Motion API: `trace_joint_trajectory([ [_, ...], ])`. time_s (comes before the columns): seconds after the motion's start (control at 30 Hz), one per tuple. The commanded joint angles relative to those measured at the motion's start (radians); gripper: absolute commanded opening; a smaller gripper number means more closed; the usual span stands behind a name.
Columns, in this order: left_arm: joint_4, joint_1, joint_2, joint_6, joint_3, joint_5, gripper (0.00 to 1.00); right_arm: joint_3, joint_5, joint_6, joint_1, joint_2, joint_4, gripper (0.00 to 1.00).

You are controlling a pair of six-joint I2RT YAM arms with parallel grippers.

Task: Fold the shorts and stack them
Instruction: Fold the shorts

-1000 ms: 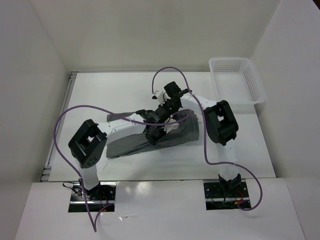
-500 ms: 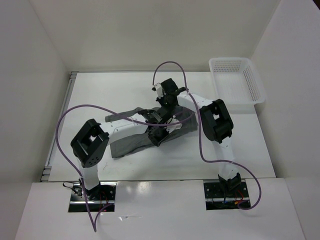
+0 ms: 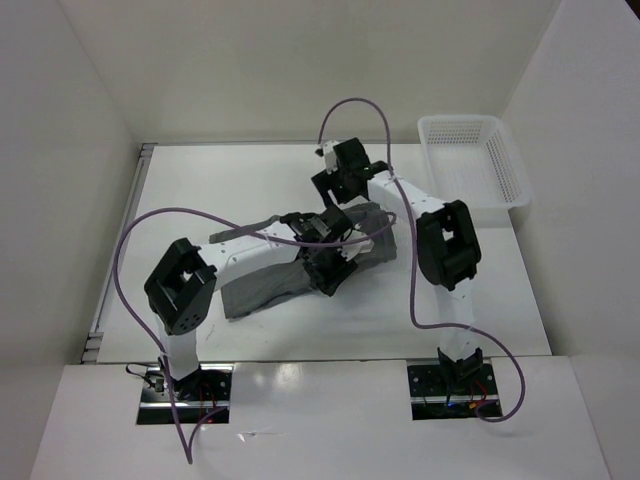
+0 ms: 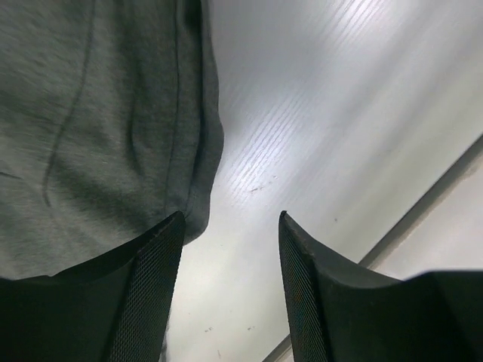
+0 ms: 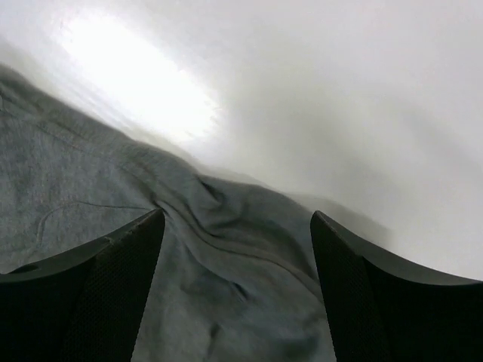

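Above the shorts [image 3: 255, 290], left arm [image 3: 240, 255] and right arm [image 3: 400, 193] lean inward; jaws parted, empty.

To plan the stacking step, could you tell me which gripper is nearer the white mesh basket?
Right. The right gripper is over the shorts' far edge, left of the basket; the left gripper sits farther off, at their near edge.

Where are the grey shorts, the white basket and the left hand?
grey shorts [image 3: 255, 290]: top view, the bare left end of the fabric.
white basket [image 3: 515, 175]: top view, its right wall.
left hand [image 4: 230, 225]: left wrist view, the open gap between its fingertips.
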Motion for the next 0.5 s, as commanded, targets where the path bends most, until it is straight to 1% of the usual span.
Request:
trace_joint_trajectory([
  [0.0,-0.049,0.011,-0.081,0.004,0.092,0.058,0.61,0.039,0.048,0.038,-0.07,-0.156,0.036,0.83],
  [0.07,-0.099,0.049,-0.113,0.004,0.102,0.109,0.61,-0.02,0.057,0.047,-0.099,-0.226,0.004,0.82],
  [0.13,-0.121,0.13,-0.171,0.004,0.079,0.153,0.61,-0.077,0.019,0.047,-0.145,-0.304,-0.036,0.78],
  [0.17,-0.121,0.167,-0.191,0.004,0.053,0.153,0.61,-0.143,0.002,0.047,-0.161,-0.329,-0.051,0.76],
  [0.2,-0.107,0.251,-0.21,0.004,0.018,0.162,0.61,-0.175,-0.012,0.047,-0.191,-0.351,-0.065,0.71],
  [0.23,-0.095,0.291,-0.237,0.004,-0.069,0.123,0.61,-0.204,-0.049,0.047,-0.208,-0.371,-0.079,0.68],
  [0.3,-0.061,0.362,-0.259,0.004,-0.153,0.055,0.61,-0.283,-0.103,0.057,-0.257,-0.415,-0.13,0.65],
  [0.33,-0.052,0.417,-0.268,0.004,-0.186,-0.004,0.61,-0.33,-0.15,0.058,-0.273,-0.427,-0.144,0.65],
  [0.37,-0.043,0.443,-0.28,0.004,-0.238,-0.032,0.61,-0.353,-0.175,0.048,-0.285,-0.455,-0.169,0.65],
  [0.47,0.009,0.526,-0.289,0.004,-0.299,-0.104,0.61,-0.435,-0.215,0.002,-0.296,-0.498,-0.194,0.68],
])
